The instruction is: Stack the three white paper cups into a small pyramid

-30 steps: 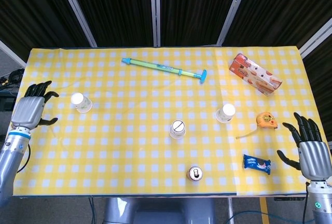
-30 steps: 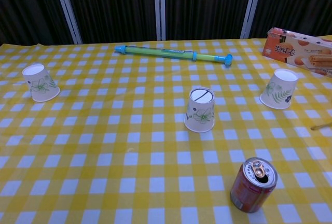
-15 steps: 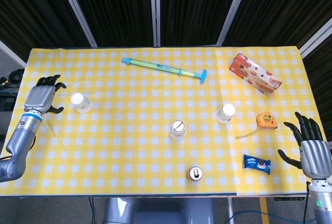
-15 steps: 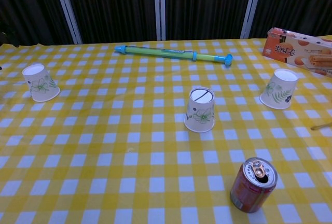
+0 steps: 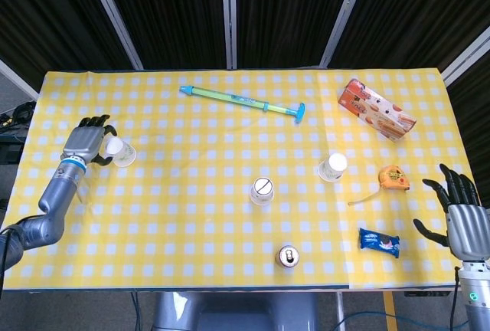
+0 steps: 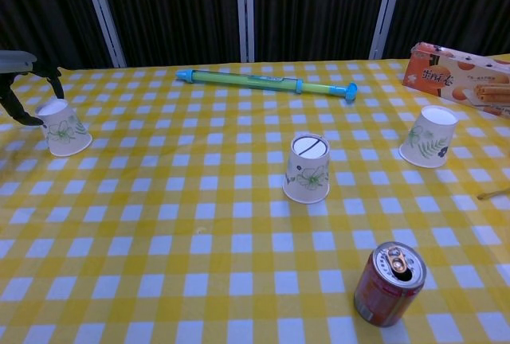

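Step one, reach: your left hand (image 5: 89,139) at left cup (image 5: 120,152), fingers apart, no grip yet. Right hand (image 5: 462,222) open, idle. Middle cup (image 5: 262,190) and right cup (image 5: 333,167) well apart. Next: close on left cup, carry toward middle.

The left robot hand (image 5: 86,141) reaches in over the table's left edge, fingers apart and curled forward, holding nothing. The right robot hand (image 5: 464,224) hangs off the table's right near corner, fingers spread and empty.
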Robot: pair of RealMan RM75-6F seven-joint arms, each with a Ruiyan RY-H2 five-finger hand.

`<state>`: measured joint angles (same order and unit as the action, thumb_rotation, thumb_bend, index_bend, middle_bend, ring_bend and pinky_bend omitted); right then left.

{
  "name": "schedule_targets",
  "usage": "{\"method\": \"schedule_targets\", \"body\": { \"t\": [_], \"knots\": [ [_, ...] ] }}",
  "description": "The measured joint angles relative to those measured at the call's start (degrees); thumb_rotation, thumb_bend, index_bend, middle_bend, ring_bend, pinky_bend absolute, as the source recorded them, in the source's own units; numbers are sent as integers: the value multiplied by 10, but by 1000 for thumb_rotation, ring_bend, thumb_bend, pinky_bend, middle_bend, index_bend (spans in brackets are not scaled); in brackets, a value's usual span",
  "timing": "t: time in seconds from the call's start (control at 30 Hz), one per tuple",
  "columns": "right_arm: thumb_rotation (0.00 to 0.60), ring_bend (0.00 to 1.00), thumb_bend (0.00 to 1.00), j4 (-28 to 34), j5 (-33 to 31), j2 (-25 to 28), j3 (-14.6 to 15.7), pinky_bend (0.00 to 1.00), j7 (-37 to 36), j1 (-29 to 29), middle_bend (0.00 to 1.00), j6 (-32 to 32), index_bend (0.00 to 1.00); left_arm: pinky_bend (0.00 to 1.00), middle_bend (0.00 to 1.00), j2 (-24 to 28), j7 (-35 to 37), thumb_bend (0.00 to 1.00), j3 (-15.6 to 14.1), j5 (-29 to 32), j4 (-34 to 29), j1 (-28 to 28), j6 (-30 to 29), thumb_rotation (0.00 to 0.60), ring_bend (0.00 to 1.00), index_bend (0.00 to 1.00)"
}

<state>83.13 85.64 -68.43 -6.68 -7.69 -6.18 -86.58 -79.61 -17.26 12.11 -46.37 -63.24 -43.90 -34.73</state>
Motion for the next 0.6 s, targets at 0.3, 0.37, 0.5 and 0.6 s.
{"method": "schedule_targets", "body": {
  "t": [0.3,0.37,0.5,0.6],
  "knots": [
    [600,0,86,-1,2,1,0,38,-3,2,9,-6,268,40,0,-19,23,329,-1,-14,16,-5,-11,600,0,429],
    [600,0,86,0,2,1,0,38,-4,3,9,-7,268,40,0,-17,32,328,2,-25,6,-4,-19,600,0,427],
    [600,0,86,3,3,3,0,38,-6,6,9,-12,268,39,0,0,43,328,6,-52,-32,0,-41,600,0,426],
    [600,0,86,5,4,5,0,38,-9,7,9,-17,268,38,0,19,50,328,10,-74,-79,4,-61,600,0,427]
  ]
}}
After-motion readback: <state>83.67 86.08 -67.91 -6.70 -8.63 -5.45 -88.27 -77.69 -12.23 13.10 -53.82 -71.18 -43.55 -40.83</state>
